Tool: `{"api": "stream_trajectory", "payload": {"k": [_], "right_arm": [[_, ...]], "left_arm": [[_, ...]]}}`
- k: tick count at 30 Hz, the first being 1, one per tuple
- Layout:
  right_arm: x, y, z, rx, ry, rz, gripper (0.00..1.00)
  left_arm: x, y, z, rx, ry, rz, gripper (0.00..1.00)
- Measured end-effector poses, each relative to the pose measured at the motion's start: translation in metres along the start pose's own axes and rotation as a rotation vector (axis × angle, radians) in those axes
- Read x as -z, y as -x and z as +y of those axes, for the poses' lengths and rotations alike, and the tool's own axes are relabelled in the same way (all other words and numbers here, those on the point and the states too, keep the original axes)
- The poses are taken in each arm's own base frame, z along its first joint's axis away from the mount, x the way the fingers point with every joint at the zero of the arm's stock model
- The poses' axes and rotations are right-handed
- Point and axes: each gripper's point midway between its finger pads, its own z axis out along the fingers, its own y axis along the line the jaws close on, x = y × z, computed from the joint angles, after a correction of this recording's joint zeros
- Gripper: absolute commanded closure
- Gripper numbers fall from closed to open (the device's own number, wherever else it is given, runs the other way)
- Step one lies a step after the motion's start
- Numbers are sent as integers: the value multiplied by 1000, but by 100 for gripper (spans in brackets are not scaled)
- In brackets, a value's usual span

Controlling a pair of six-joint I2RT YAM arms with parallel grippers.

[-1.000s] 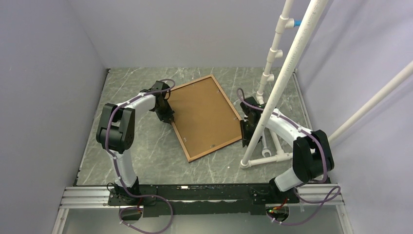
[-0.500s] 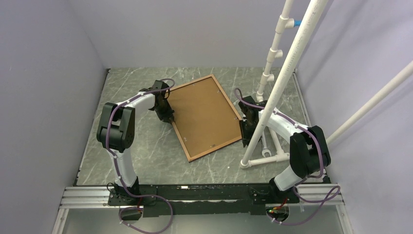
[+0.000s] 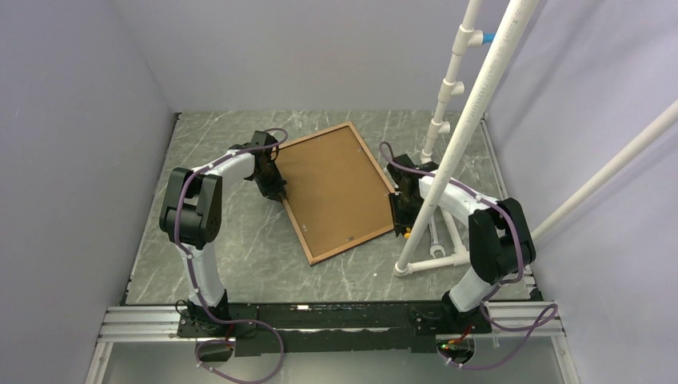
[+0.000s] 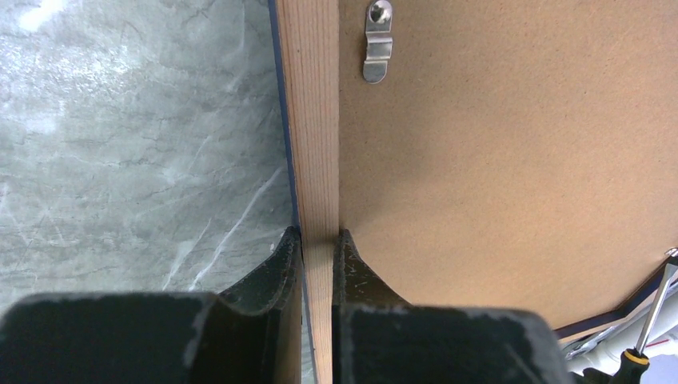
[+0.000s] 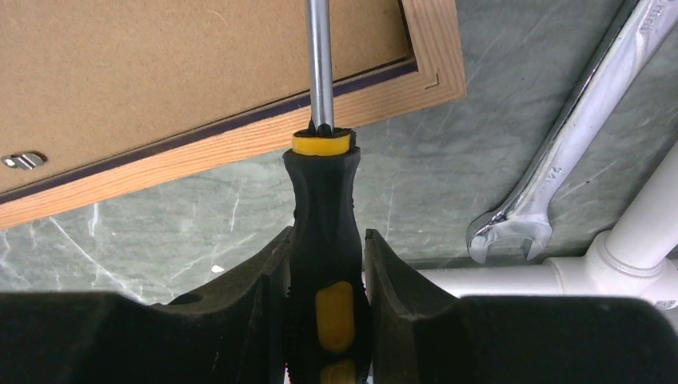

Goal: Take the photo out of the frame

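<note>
The frame [image 3: 352,244] lies face down on the table, its light wood rail [image 4: 316,120] up and a navy edge showing. Inside it the photo shows only its brown back [image 3: 336,188], [image 4: 512,160]; the printed side is hidden. My left gripper [image 3: 280,194], [image 4: 318,236] is shut on the frame's left rail. At the frame's right edge my right gripper [image 3: 400,216], [image 5: 326,236] is shut on a black and yellow screwdriver [image 5: 324,200]. Its steel shaft [image 5: 320,56] reaches over the rail onto the brown back.
Metal turn clips [image 4: 377,40], [image 5: 22,161] sit on the frame's back. A chrome wrench [image 5: 560,160] lies beside the white PVC pipe stand [image 3: 464,136], just right of my right gripper. Grey walls close three sides.
My right arm has drawn in to the left, bringing the screwdriver slightly closer over the frame's right edge. The left gripper and the frame have not moved.
</note>
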Motion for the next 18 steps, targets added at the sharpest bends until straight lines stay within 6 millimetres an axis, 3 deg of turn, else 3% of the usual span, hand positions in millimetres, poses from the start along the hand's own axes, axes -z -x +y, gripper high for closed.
{"api": "stream_trajectory", "payload": {"k": [18], "right_arm": [[-20,-3,2,95,-104,29,100]], "left_arm": [[0,3,-1,-26,-6,-12,100]]}}
